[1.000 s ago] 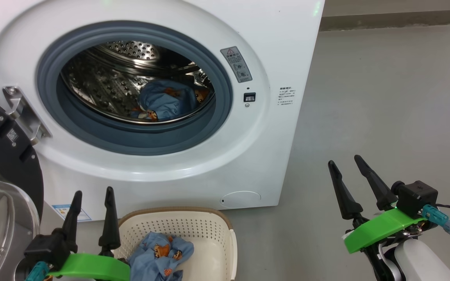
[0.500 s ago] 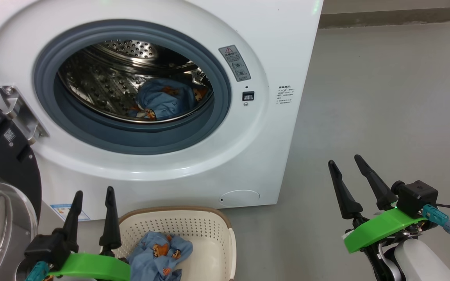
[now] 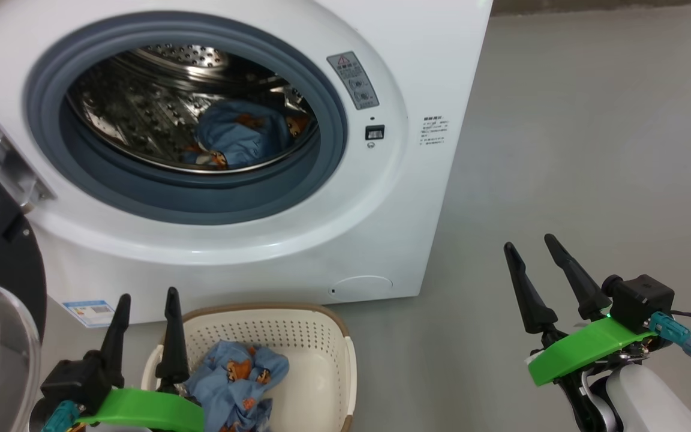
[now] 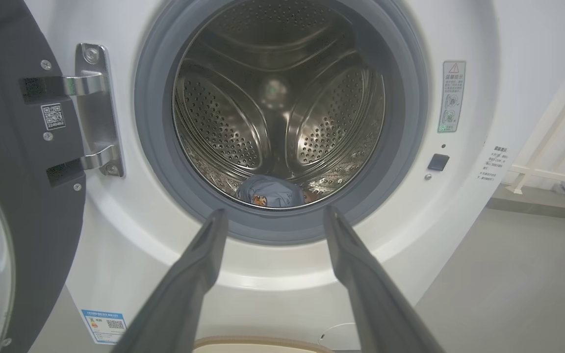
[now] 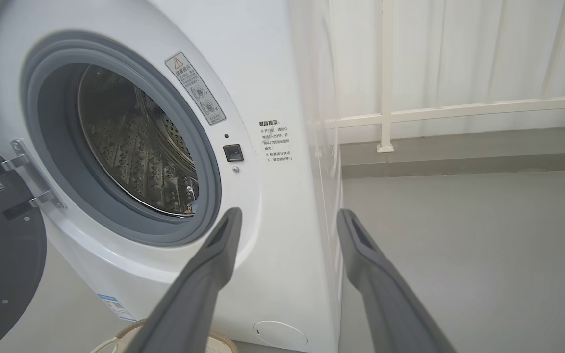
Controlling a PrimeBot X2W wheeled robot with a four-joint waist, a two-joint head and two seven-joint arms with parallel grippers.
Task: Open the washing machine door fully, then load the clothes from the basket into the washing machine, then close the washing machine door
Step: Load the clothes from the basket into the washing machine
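The left tool [image 4: 274,211] pointed at the washing machine [image 4: 464,206], its two fingers spread apart and empty. One blue garment [image 4: 270,191] lay low in the steel drum [image 4: 223,122]. The black door [image 4: 3,59] stood open on its metal hinge [image 4: 97,122]. A basket rim [image 4: 263,341] edged the bottom.

Floor stock, my head view: grey floor [image 3: 567,156], smooth. I count two items on it: washing machine [image 3: 435,72], 10 o'clock; basket [image 3: 321,354], 7 o'clock, near machine front.
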